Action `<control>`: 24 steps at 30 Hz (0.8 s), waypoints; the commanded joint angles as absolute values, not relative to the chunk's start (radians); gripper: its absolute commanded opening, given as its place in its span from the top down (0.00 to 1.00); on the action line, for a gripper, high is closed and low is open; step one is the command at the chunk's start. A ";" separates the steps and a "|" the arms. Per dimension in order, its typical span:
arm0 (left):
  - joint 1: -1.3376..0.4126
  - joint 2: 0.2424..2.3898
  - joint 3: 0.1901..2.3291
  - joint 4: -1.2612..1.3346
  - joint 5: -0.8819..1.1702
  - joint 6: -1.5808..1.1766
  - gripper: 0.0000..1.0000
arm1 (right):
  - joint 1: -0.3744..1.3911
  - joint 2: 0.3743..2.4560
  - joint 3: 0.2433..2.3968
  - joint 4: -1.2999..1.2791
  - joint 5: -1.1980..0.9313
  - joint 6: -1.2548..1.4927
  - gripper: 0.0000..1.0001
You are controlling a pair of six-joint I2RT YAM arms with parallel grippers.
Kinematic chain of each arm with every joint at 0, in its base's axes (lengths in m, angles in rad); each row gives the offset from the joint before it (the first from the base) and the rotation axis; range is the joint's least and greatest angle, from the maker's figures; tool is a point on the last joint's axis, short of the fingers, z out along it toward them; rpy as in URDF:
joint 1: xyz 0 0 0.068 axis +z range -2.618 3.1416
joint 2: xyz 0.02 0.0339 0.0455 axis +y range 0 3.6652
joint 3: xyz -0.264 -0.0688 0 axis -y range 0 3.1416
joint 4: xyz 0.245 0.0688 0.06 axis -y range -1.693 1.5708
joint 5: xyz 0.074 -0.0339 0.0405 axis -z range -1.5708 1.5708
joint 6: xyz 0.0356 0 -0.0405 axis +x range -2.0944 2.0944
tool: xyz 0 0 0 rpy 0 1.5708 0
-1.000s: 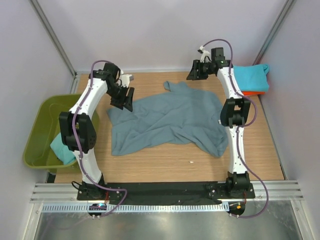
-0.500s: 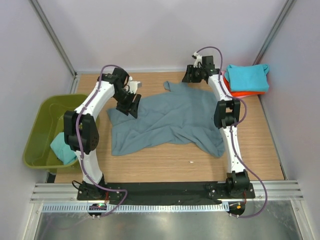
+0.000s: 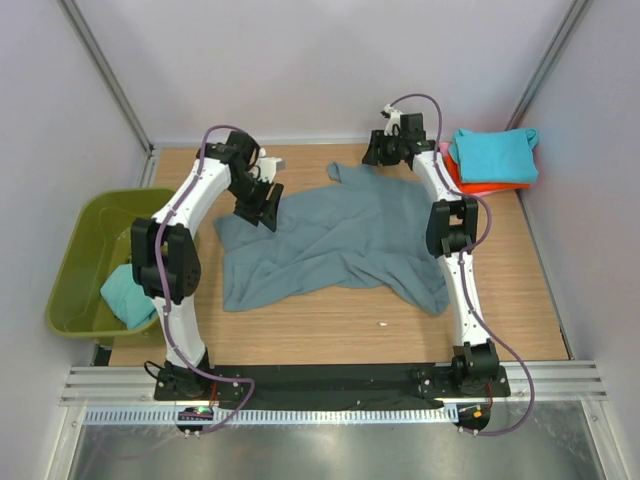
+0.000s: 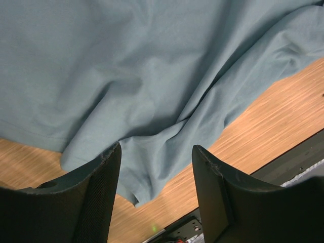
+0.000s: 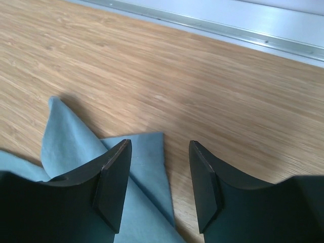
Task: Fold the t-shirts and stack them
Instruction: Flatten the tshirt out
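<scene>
One turquoise tee sits in the green tub, nearer than and left of the left jaws. One blue-grey tee lies crumpled on the counter, long axis left–right. Left jaws wide over its left edge. Right jaws wide over its far sleeve tip. Right of those: one folded turquoise tee on one orange tee.

The slate blue-grey t-shirt fills most of the view, lying rumpled on the wooden table with deep creases running across it. One of its edges ends in a loose corner just beyond the left gripper, whose 2 black fingers stand apart above the cloth with nothing between them. Bare wood shows on both sides of that corner. A dark rail borders the table on the right.
</scene>
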State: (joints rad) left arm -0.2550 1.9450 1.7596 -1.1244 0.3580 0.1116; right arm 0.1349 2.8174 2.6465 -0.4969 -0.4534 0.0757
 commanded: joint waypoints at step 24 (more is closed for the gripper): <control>-0.242 1.910 1.747 -1.100 0.335 0.092 0.41 | 0.163 2.757 2.623 -0.569 -0.353 0.021 0.98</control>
State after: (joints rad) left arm -0.2520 1.9472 1.7443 -1.1179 0.3553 0.1040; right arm 0.1928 2.8151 2.6308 -0.4984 -0.4171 0.0349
